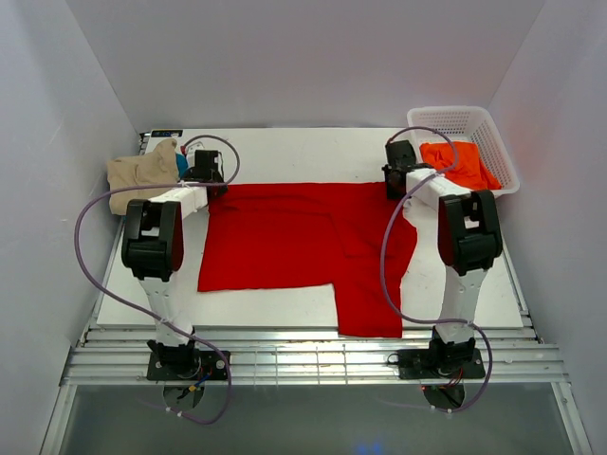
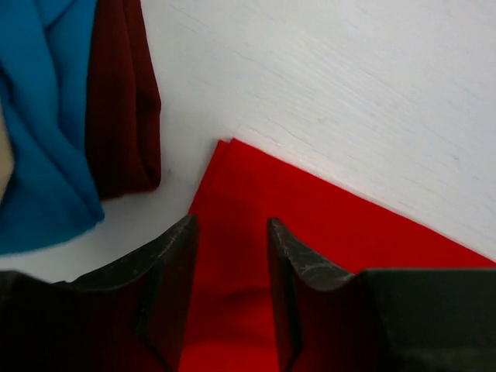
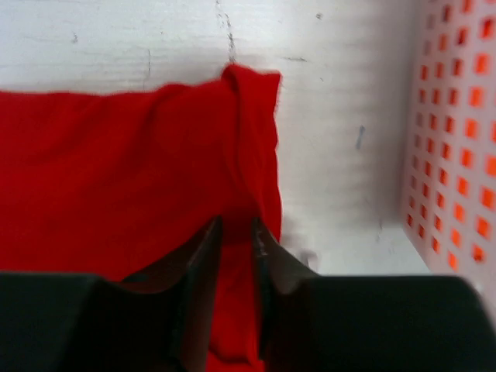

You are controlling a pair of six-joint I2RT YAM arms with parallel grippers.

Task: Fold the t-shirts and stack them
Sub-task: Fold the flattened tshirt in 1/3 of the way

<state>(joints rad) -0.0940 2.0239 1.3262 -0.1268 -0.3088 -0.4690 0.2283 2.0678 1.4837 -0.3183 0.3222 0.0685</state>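
**Red shirt flat on the table, a gripper at each far corner**

The bright red t-shirt (image 1: pixel 285 237) lies spread on the white table (image 1: pixel 285 152). Its body reaches from the left arm to the right arm, and 1 part hangs toward the near edge on the right.

The left gripper (image 1: pixel 212 188) sits over the shirt's far-left corner. In its wrist view its jaws stand clearly apart and the cloth lies flat beneath them, not pinched.

The right gripper (image 1: pixel 394 186) is at the far-right corner, where the cloth is bunched into a raised fold. Its jaws are only narrowly parted with red cloth in the gap, and I cannot tell whether they clamp it.

Just left of the left gripper, a tan shirt (image 1: pixel 137 172) is piled at the table's edge. A teal blue shirt (image 2: pixel 39 116) and a dark red shirt (image 2: pixel 120 101) lie against each other beside it.

At the far right, a white lattice basket (image 1: pixel 455 118) holds an orange shirt (image 1: pixel 460 163).
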